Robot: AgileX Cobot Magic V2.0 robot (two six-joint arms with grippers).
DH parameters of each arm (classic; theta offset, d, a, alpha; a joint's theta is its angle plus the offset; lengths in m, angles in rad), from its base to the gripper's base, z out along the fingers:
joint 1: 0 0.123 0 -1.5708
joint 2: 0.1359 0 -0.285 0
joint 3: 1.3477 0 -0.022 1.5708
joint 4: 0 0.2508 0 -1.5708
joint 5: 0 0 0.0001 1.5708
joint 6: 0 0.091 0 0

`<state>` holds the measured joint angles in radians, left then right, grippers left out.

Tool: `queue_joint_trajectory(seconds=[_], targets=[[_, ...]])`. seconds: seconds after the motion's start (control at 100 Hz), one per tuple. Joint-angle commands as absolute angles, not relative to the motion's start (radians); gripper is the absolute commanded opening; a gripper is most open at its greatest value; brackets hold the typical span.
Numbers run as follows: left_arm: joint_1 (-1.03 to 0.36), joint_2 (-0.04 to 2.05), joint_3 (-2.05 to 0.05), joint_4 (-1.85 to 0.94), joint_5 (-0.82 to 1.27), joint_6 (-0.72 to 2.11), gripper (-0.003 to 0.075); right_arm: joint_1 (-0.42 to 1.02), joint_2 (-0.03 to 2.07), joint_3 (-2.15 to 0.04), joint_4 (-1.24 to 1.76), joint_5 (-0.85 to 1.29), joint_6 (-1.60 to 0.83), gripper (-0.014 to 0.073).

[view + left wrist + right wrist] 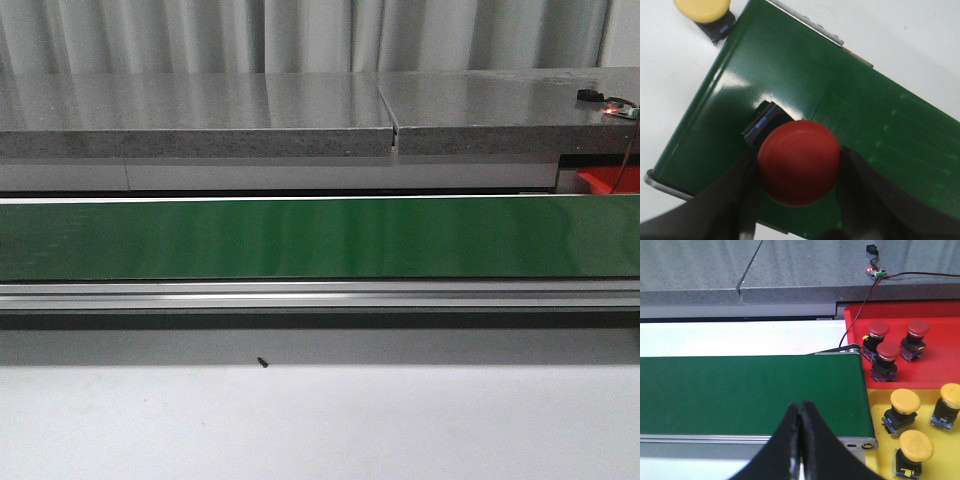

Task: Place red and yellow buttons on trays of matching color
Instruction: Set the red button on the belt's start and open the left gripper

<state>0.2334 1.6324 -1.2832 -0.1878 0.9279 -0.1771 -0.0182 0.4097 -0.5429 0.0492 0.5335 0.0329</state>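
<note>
In the left wrist view a red button [799, 162] with a dark, blue-edged base sits between my black fingers [725, 200] over the end of the green belt [790, 70]. My left gripper [800, 175] is shut on its cap. A yellow button [702, 10] lies on the white table beside the belt. In the right wrist view my right gripper [801, 407] is shut and empty above the belt [740, 390]. Beyond the belt's end, a red tray [940, 370] holds three red buttons [888, 351] and a yellow tray [925, 417] holds three yellow buttons [905, 401]. Neither gripper appears in the front view.
A grey counter [300, 110] runs behind the belt [300, 240], with a small lit circuit board [875, 271] and its wire hanging down to the red tray. A corner of the red tray [605, 180] shows at the far right. White table [320, 420] lies in front.
</note>
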Motion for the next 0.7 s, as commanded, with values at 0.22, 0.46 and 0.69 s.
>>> queue_joint_trajectory(seconds=[0.22,0.46,0.69], targets=[[0.227,1.596,-1.301,-0.229,0.895,-0.174,0.0283,-0.018,0.414,-0.565,0.049,0.455,0.032,-0.0067],[0.227,1.596,-1.301,-0.229,0.911,-0.166,0.0519,-0.018,0.414,-0.565,0.049,0.455,0.032,-0.0067],[0.227,1.576,-1.301,-0.226,0.913,-0.166,0.0491,-0.018,0.414,-0.565,0.049,0.455,0.032,-0.0067]])
